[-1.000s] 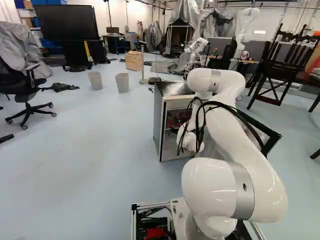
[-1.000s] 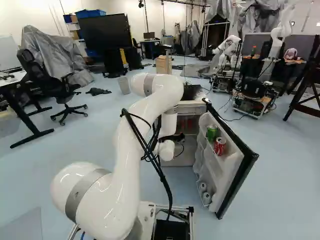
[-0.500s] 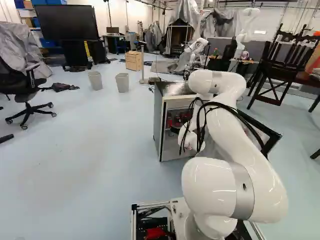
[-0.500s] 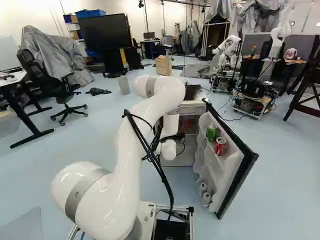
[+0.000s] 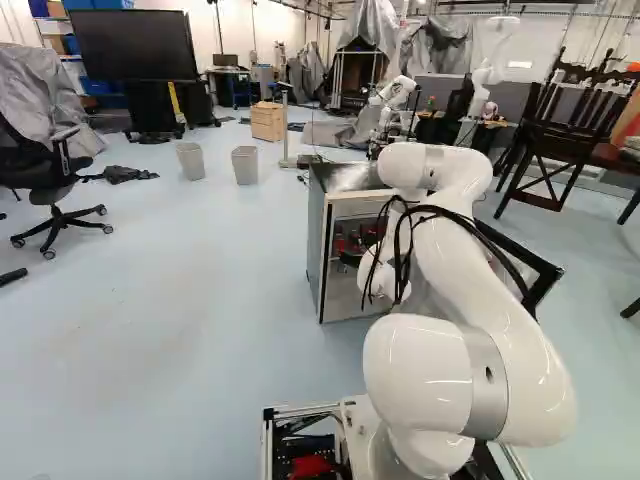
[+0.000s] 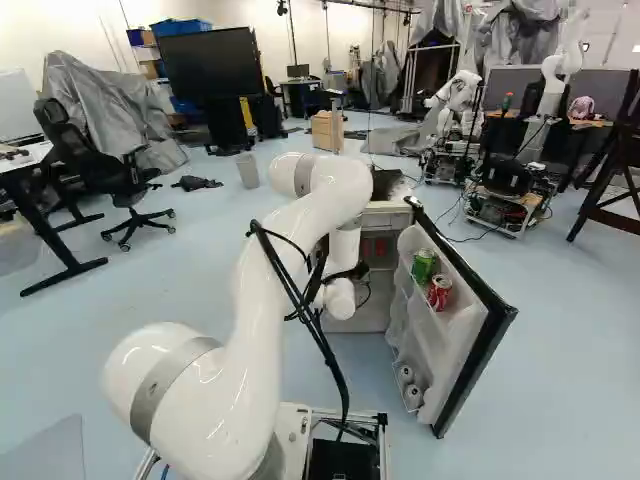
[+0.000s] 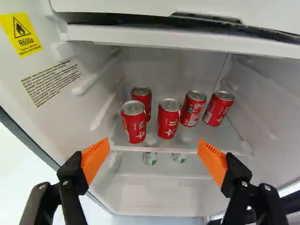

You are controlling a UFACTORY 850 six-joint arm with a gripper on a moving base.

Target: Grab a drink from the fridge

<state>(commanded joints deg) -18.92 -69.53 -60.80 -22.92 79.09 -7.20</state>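
Two front red cans (image 7: 168, 118) stand upright in the fridge (image 5: 316, 240) on its upper shelf (image 7: 166, 149), ahead of my end effector (image 7: 154, 142), which is open and empty, centreline between them, so I reckon sidestep to one, then straight in.

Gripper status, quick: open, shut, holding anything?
Gripper: open, holding nothing; the red cans stand on the fridge shelf ahead of it.
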